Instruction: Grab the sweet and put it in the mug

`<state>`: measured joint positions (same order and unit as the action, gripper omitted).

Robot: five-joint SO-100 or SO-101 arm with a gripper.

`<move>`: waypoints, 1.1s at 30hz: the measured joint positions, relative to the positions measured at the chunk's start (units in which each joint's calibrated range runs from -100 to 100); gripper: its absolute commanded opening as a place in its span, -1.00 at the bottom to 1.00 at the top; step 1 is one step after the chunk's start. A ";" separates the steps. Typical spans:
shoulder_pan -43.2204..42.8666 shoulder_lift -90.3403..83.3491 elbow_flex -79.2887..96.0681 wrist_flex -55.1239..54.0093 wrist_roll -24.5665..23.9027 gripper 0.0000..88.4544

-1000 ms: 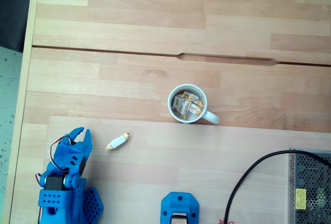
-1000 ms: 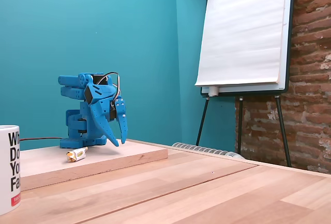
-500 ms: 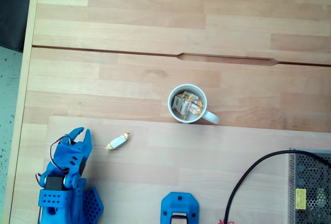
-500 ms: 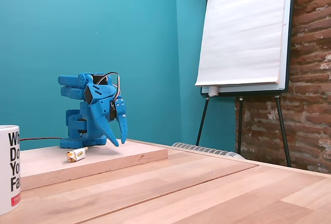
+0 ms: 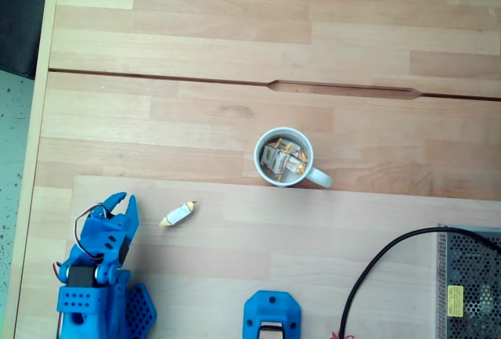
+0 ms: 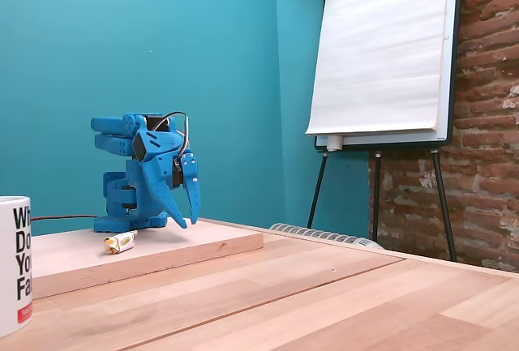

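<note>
My end effector [image 5: 122, 204] empty, fingers slightly spread. Sweet [image 5: 178, 214] at my 3 o'clock on table [image 5: 235, 81]. Should open wider, straddle wrapper's narrow width. Mug [image 5: 283, 156] at 2 o'clock.

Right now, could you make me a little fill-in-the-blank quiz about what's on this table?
1. The loose sweet lies on the wooden ____.
2. The mug already holds several ____.
3. The gripper is coloured ____.
4. Seen from above, the mug's handle points toward the lower ____.

Missing words: board; sweets; blue; right
</note>
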<state>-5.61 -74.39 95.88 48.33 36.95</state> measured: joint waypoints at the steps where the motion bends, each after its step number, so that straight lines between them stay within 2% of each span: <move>1: 0.07 2.18 -1.17 0.00 -0.59 -0.90; 10: 0.30 22.34 -15.78 0.00 -6.35 -0.88; 16: 0.30 28.97 -20.89 0.49 -6.40 -0.65; 25: 0.52 32.06 -31.82 19.61 -2.59 -0.18; 30: 5.54 32.06 -42.58 30.76 -1.22 -0.05; 33: 9.68 32.97 -48.50 32.55 -0.05 -0.03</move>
<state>4.06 -41.42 47.38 80.88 36.90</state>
